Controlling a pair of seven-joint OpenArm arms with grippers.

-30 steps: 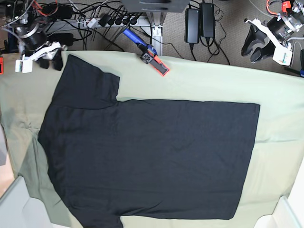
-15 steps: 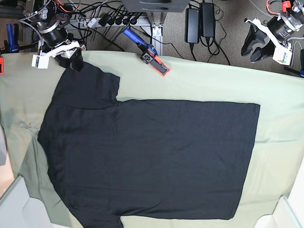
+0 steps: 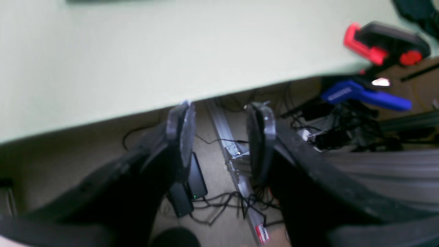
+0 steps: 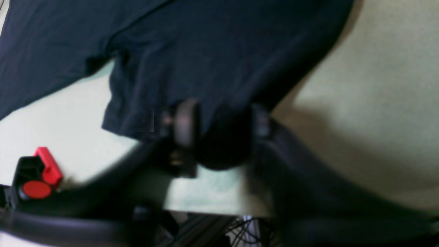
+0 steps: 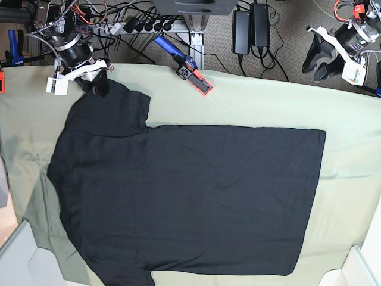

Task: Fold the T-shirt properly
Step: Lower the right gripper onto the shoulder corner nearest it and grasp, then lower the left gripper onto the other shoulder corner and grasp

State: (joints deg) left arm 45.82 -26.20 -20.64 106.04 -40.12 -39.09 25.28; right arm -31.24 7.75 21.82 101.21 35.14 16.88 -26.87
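Base view: a worktop (image 5: 250, 101) covered by a pale green cloth (image 5: 351, 149) is seen from above, with carpeted floor, cables and two black power bricks (image 5: 250, 27) beyond its far edge. A blue-and-red clamp (image 5: 183, 64) is fixed at that far edge. The T-shirt (image 5: 190, 196) is laid flat, plain black face up, its long axis running across the picture: hem toward the picture's right, shoulders toward the left, one sleeve pointing to the far edge. The right hand (image 5: 98, 83) is set on the corner of that sleeve. The left hand (image 5: 321, 59) is held off the worktop, past its far right corner, well apart from the shirt.

Left wrist view: the cloth-covered worktop edge (image 3: 192, 92) is seen above carpet and cables. The left hand (image 3: 221, 137) is seen with its fingers spread apart and nothing between them. The clamp (image 3: 374, 51) is seen at upper right.

Right wrist view: the image is blurred. The T-shirt's sleeve (image 4: 212, 61) lies on the green cloth (image 4: 377, 96), and a bunch of black fabric is seen between the fingers of the right hand (image 4: 221, 137). Whether the fabric is actually pinched cannot be told.
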